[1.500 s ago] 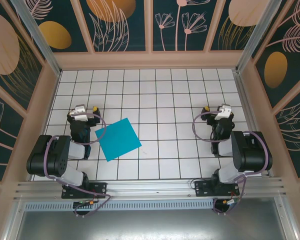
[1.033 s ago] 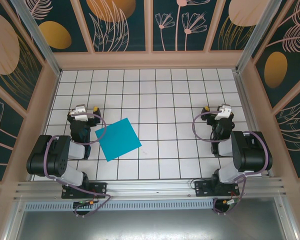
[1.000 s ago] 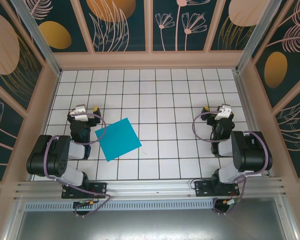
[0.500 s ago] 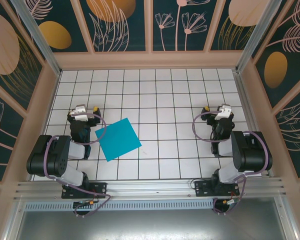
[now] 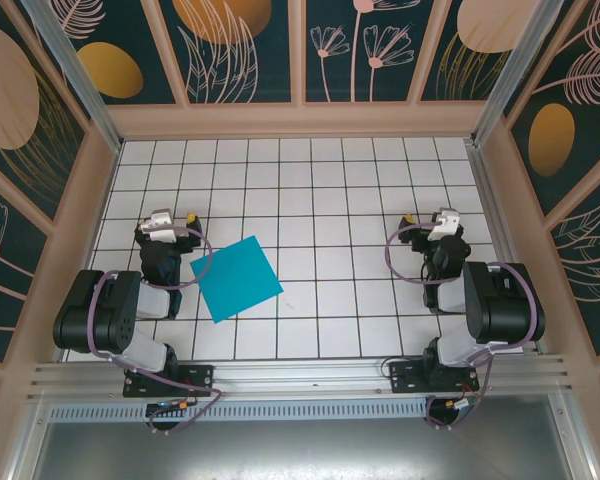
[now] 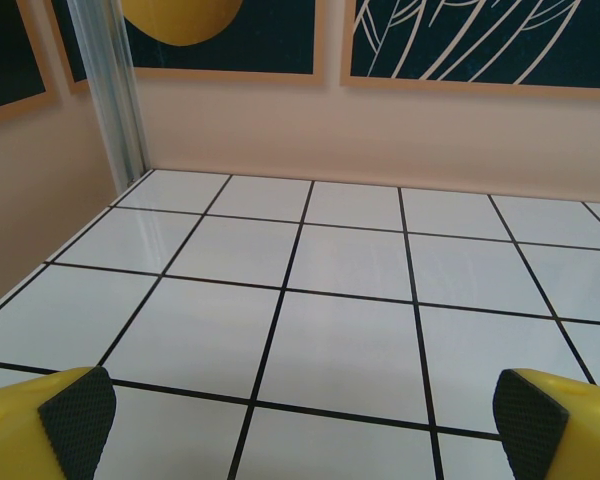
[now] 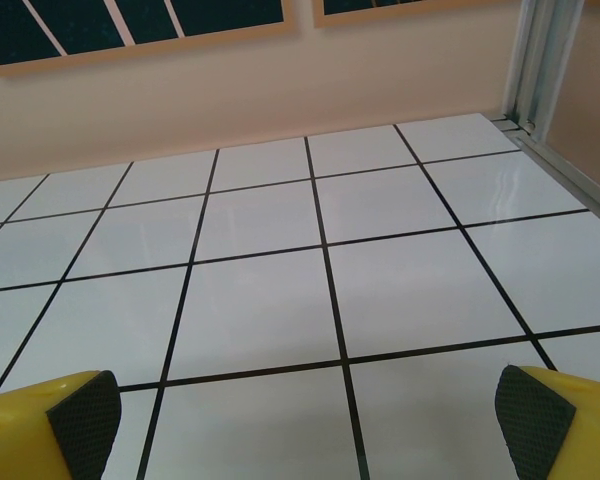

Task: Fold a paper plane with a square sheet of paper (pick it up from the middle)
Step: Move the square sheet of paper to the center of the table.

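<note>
**Q:** Where is the square sheet of paper (image 5: pixel 236 279) found?

**A:** From above, it is seen lying flat on the white tiled tabletop (image 5: pixel 320 190), in the near left part. It is turned at an angle to the black grid lines. No crease can be made out on it. Its left corner is placed just beside the wrist of the left arm (image 5: pixel 100 315). The sheet is kept well apart from the right arm (image 5: pixel 500 300).

**Q:** How are the left jaws set?

**A:** They are opened wide, and the sheet is not gripped by them. In the left wrist view, black textured pads (image 6: pixel 78 410) on yellow fingers are seen at the two lower corners. Bare tiles are shown between the pads, with a pale wall (image 6: pixel 380 120) beyond them.

**Q:** And the right jaws?

**A:** They are likewise opened wide over bare tiles. In the right wrist view, their dark pads (image 7: pixel 533 420) are set at the lower corners. A metal corner post (image 7: pixel 545 60) is seen at the upper right of that view.
</note>
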